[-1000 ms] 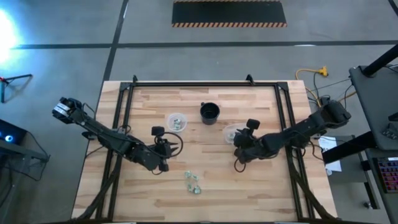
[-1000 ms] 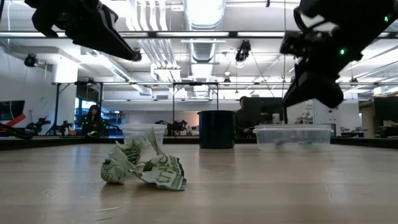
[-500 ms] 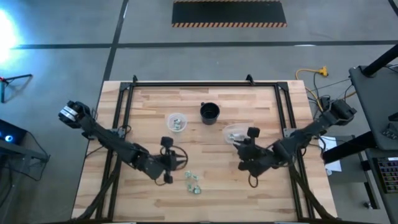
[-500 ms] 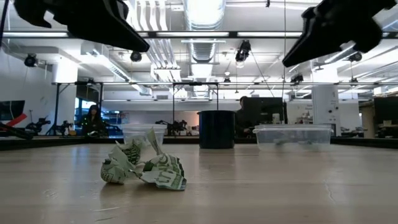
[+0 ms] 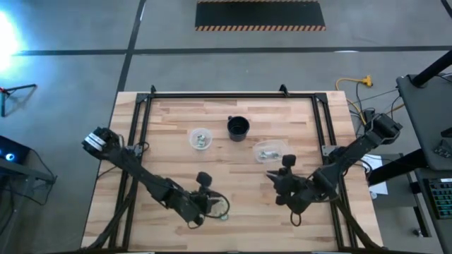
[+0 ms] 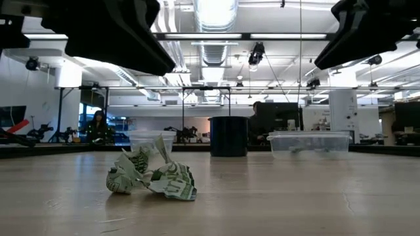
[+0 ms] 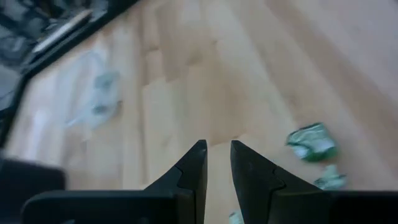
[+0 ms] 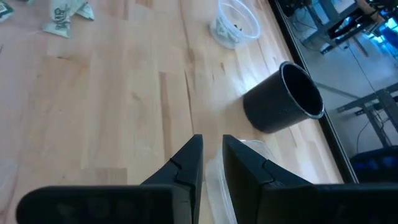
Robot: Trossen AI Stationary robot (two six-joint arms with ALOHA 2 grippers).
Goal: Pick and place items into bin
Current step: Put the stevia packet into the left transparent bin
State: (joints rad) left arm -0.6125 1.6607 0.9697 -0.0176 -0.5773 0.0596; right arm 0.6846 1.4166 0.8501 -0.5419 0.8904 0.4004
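Observation:
The items, crumpled green and whitish wrappers (image 5: pixel 223 212) (image 6: pixel 151 176), lie on the wooden table near its front edge. My left gripper (image 5: pixel 210 206) (image 7: pixel 217 149) hovers just left of them, open by a narrow gap with nothing between its fingers; the wrappers (image 7: pixel 313 142) lie ahead and to one side. My right gripper (image 5: pixel 272 176) (image 8: pixel 211 143) hangs above bare table at centre right, also narrowly open with nothing in it. The clear low bin (image 5: pixel 270 150) (image 6: pixel 308 143) holds a few small pieces.
A black cup (image 5: pixel 238 128) (image 8: pixel 283 99) stands at the far middle. A clear cup (image 5: pixel 200 138) (image 8: pixel 236 25) with a few pieces in it stands to its left. Bare wood lies between the two grippers. In the low view both arms hang above the table.
My left gripper has swung toward the near edge and the right, sinking a little, and now hangs beside the wrappers. My right gripper has drawn back from the clear bin toward the near edge and risen. The wrappers have not moved.

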